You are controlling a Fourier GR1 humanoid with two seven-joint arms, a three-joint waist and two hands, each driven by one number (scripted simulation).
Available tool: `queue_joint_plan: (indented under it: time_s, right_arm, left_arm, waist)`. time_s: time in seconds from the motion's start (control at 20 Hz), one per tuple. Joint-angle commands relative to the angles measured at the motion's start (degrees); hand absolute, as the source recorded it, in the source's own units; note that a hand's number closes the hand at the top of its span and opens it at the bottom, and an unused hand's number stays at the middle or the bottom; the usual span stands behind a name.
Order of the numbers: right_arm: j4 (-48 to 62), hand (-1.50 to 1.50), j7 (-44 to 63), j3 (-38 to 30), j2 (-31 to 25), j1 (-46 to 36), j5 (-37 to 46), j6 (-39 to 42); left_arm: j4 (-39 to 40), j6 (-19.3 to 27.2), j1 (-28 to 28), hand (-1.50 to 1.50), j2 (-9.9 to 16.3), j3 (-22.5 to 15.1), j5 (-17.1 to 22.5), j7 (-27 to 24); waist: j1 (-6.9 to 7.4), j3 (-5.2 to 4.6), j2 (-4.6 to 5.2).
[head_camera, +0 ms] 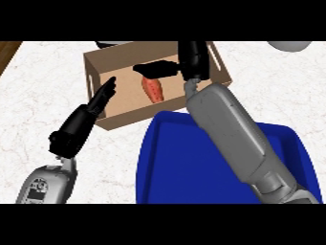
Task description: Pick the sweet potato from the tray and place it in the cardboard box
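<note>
The orange sweet potato (pixel 153 89) lies on the floor of the open cardboard box (pixel 119 53) at the counter's back. My right hand (pixel 193 61) hovers over the box's right half, fingers straight and thumb stretched left just above the potato's far end, holding nothing. Its grey forearm crosses the blue tray (pixel 186 167), which sits in front of the box with no potato showing on it. My left hand (pixel 77 127) is open at the box's left wall, straight fingers pointing up along it.
A grey rounded object (pixel 292 45) shows at the back right edge, and a dark object (pixel 106 44) peeks out behind the box. The white marble counter (pixel 31 95) stretches left of the box; brown wood borders it on both sides.
</note>
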Motion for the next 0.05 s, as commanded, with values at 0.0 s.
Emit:
queue_joint_plan:
  time_s: [0.0]
  right_arm:
    - [-5.4,-1.50,-4.2,-6.2,-0.4,2.1,-7.5,1.9]
  left_arm:
    - [1.4,0.8,2.2,0.00,-1.1,-0.8,-0.6,0.6]
  waist:
    - [-1.41,-0.26,-0.31]
